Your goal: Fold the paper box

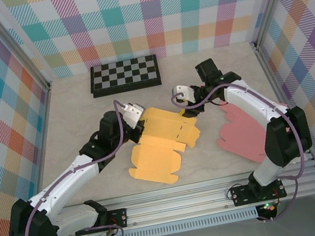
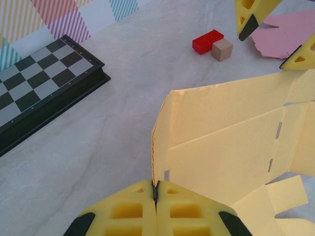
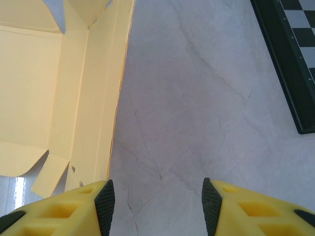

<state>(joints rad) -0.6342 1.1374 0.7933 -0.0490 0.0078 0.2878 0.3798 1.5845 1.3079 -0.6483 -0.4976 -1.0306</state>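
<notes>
The yellow paper box (image 1: 162,144) lies mostly unfolded in the middle of the table. My left gripper (image 1: 141,121) is at its upper left corner. In the left wrist view that gripper (image 2: 156,189) is shut on the thin edge of a raised side flap of the paper box (image 2: 231,147). My right gripper (image 1: 190,111) hovers by the box's upper right edge. From the right wrist, it (image 3: 157,201) stands open over bare table with nothing between its pads, and the edge of the box (image 3: 59,88) runs just left of the left pad.
A chessboard (image 1: 125,75) lies at the back of the table. A flat pink cardboard sheet (image 1: 242,130) lies to the right of the box. A red block (image 2: 207,40) and a small wooden cube (image 2: 222,49) sit beyond the box. Checked walls enclose the table.
</notes>
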